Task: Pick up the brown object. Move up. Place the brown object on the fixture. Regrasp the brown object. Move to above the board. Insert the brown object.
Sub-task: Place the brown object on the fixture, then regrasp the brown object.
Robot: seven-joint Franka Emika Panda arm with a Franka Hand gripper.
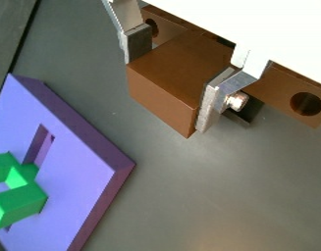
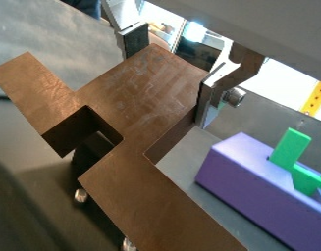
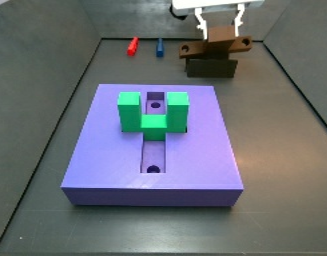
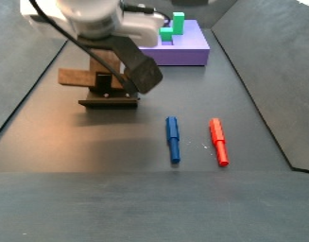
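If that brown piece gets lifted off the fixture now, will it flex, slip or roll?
The brown object looks like a solid block, so it is probably rigid. Its flat faces suit the hand, whose fingers straddle it over the fixture, though the smooth surface might slip. Its blocky corners make rolling unlikely.

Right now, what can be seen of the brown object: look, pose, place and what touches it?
The brown object is a reddish-brown blocky piece with a matt, wood-like surface, a long bar with a wider cross part and a round hole near each end. It lies tilted over the fixture, beyond the board; whether it rests on the fixture cannot be told. The gripper straddles the bar, its silver fingers against both sides, seemingly shut on it.
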